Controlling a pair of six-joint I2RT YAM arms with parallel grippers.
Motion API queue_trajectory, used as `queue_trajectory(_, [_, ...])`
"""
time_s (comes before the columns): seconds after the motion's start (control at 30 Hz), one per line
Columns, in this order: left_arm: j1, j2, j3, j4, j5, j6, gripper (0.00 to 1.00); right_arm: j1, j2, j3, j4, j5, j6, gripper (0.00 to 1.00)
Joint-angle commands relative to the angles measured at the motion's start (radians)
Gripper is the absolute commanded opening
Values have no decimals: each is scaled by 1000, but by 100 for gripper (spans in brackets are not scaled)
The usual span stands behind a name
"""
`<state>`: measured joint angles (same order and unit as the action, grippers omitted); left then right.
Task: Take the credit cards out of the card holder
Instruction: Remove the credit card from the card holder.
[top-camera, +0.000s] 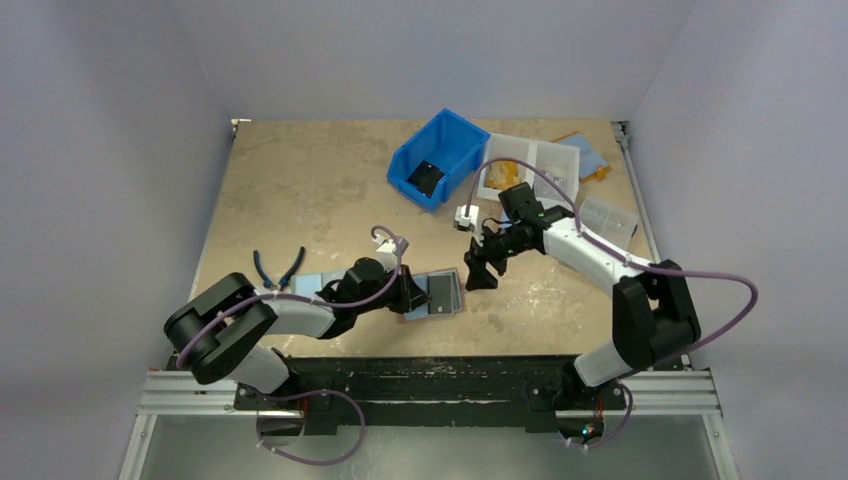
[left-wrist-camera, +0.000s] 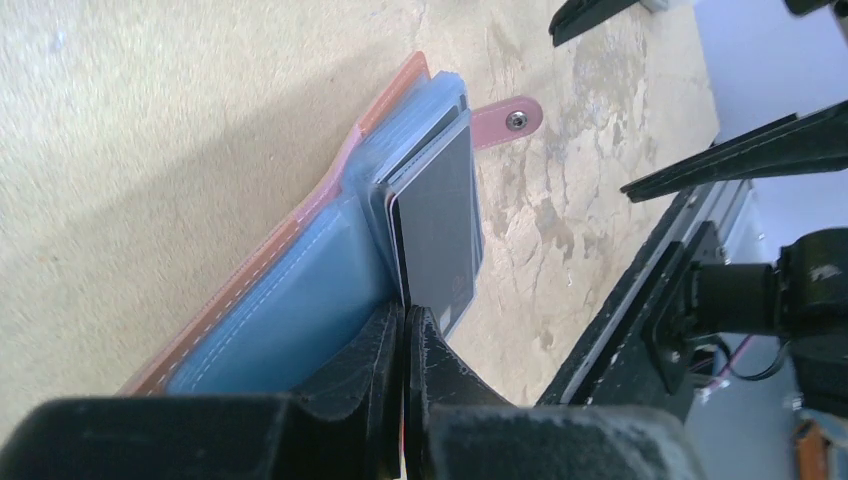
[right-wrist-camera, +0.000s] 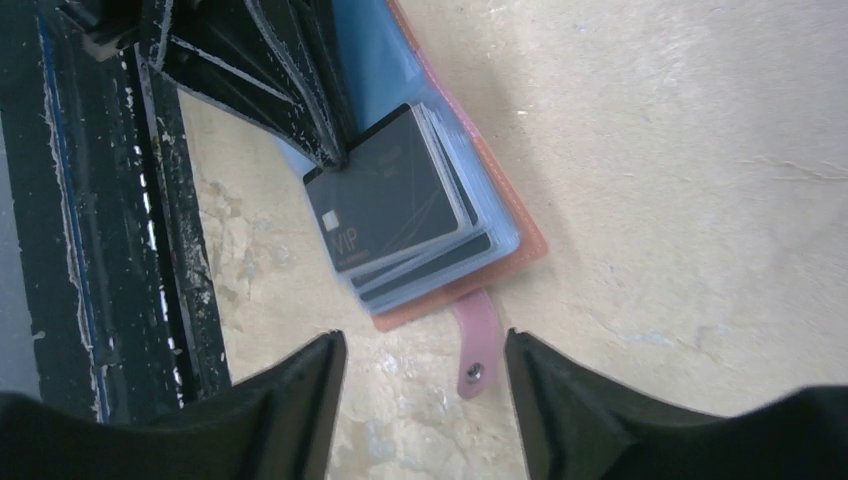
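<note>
Left gripper (left-wrist-camera: 405, 318) closed, tips pinching edge of top dark card; right gripper (right-wrist-camera: 422, 345) wide, empty, over snap tab (right-wrist-camera: 478, 345). Best: pinch only free edge of top dark card (right-wrist-camera: 390, 195), slide outward.

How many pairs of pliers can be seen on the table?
1. The blue-handled pliers lie on the table beside the left arm, left of the card holder. Others may be hidden inside the blue bin.
</note>
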<state>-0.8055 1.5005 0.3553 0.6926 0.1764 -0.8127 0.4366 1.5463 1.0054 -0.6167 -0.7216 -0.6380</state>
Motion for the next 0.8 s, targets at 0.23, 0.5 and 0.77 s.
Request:
queue_trajectory(0.23, [-15, -157, 94, -190, 60, 440, 0, -17, -157, -131, 99, -135, -224, 88])
queue_trajectory(0.5, [-39, -198, 101, -188, 133, 538, 0, -54, -155, -139, 66, -188, -319, 89])
queue_trajectory(0.77, [-84, -185, 110, -143, 156, 569, 0, -56, -84, -120, 21, -215, -351, 88])
